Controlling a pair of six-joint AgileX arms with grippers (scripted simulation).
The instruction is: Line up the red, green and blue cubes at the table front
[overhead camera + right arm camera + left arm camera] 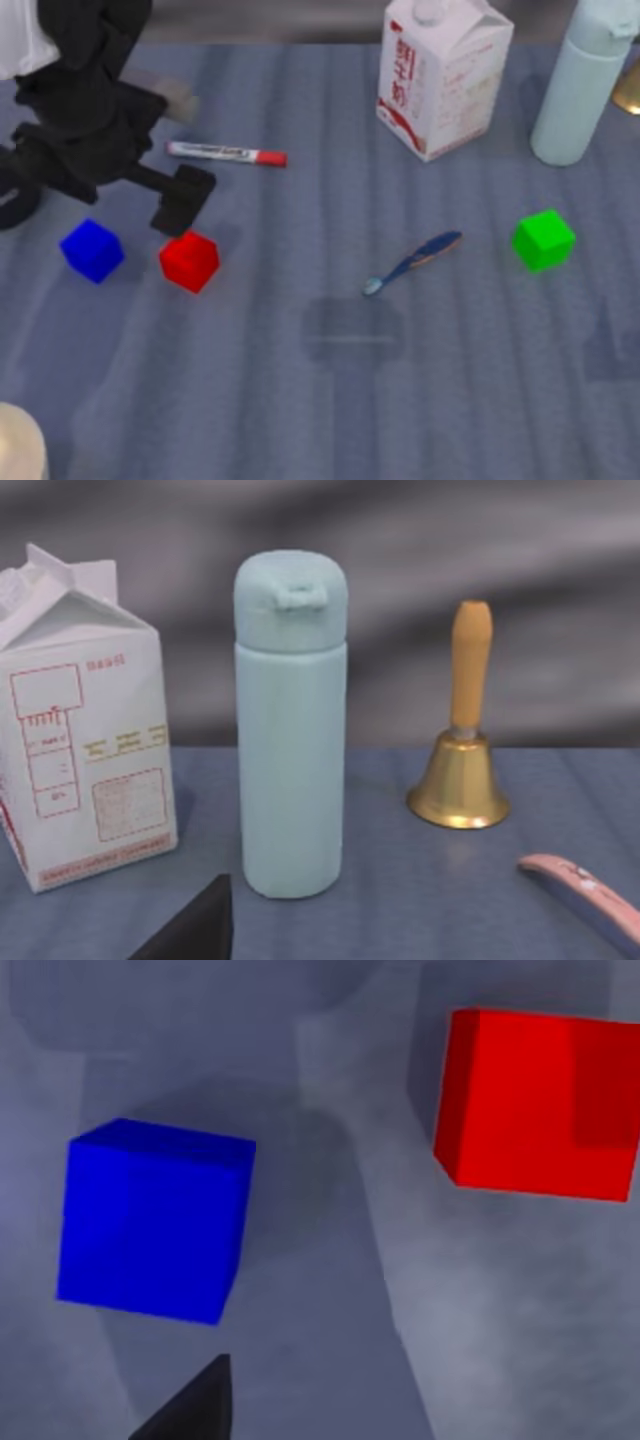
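At the table's (300, 400) left, one cube (92, 249) sits just at nine o'clock of a second (189, 260), apart. The pen (226, 153) lies at twelve o'clock of them. The spoon (413, 262) lies centrally, the third cube (543, 239) at its three o'clock. The carton (443, 75) and bottle (583, 85) stand behind.

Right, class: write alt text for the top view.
The left claw hovers beside the red cube, with the blue cube at far left. The green cube sits far right, past a blue spoon.

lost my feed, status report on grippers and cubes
Left gripper above red cube, empty. Right arm out of top view. Blue cube beside red; green cube far right. Spoon between.
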